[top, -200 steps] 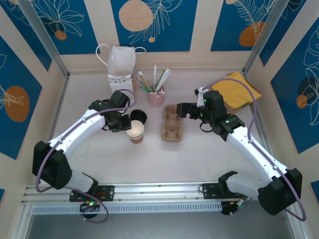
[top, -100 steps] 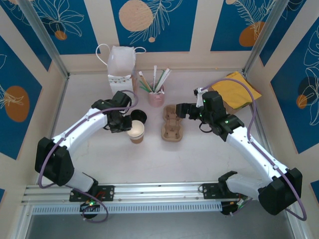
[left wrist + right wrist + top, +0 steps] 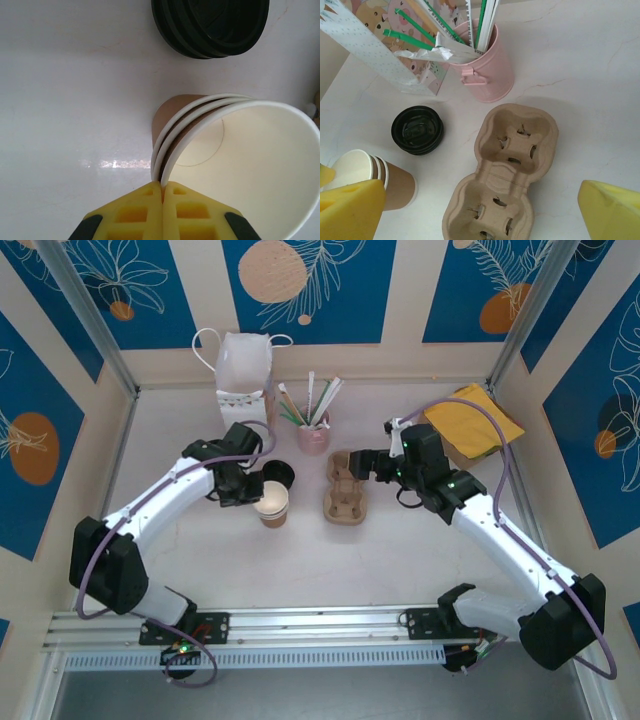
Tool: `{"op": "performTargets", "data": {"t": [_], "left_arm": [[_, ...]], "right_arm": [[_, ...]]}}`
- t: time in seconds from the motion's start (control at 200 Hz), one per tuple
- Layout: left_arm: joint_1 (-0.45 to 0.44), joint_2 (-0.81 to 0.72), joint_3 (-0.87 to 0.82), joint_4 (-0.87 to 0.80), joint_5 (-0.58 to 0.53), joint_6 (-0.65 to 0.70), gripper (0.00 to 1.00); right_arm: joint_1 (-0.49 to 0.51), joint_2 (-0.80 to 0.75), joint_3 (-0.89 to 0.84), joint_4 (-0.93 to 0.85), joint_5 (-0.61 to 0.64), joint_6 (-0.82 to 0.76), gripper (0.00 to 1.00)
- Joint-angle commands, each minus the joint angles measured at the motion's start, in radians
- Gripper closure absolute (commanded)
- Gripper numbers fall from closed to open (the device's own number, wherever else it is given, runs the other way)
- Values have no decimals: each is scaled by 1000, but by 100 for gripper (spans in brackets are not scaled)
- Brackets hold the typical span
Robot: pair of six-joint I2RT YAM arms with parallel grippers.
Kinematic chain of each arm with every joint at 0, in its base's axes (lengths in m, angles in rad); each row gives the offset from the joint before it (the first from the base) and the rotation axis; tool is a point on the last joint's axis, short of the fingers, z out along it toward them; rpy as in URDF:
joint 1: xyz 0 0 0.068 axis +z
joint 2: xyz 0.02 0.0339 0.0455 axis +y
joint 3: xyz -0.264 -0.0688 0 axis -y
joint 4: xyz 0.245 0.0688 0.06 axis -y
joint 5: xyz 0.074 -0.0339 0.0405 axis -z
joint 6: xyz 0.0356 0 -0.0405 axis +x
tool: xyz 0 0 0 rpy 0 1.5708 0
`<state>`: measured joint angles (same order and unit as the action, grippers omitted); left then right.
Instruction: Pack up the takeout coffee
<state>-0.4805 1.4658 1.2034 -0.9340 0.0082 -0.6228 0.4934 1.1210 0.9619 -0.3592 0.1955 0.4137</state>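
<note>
Left wrist: left gripper (image 3: 162, 192) tight on rim of nested cups (image 3: 255, 165); right gripper (image 3: 480, 212) wide apart.

Your table (image 3: 400, 550) is carrying a bag (image 3: 245, 375), a pink pot (image 3: 313, 435), a carrier (image 3: 346, 490), nested cups (image 3: 272, 505), black lids (image 3: 280, 475) just beside them, and seemingly a yellow cloth (image 3: 470, 425).
</note>
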Motion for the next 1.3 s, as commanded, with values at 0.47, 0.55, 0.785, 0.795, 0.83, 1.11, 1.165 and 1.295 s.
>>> {"op": "performTargets", "data": {"t": [0.47,0.55,0.785,0.795,0.83,1.11,1.165,1.295], "left_arm": [[71,-114,76,-106,2,12,100],[71,-123,104,-122,3,11,100],[71,-154,147,-147,5,-9,100],[71,-155,150,-148,6,-9,100],[71,-161,160,-155,8,-10,100],[59,-186,290,-235,-14,-14,100],[48,-182,314,-241,-10,-14,100],[-1,-155,357,-250,-12,-19,100]], "right_arm": [[38,48,51,3,12,3,1],[38,49,57,2,15,2,1],[38,44,63,-1,4,4,1],[38,44,63,-1,3,5,1],[38,43,63,-6,1,8,1],[37,24,44,-22,0,18,1],[36,16,35,-24,2,23,1],[30,-8,9,-30,10,33,1]]}}
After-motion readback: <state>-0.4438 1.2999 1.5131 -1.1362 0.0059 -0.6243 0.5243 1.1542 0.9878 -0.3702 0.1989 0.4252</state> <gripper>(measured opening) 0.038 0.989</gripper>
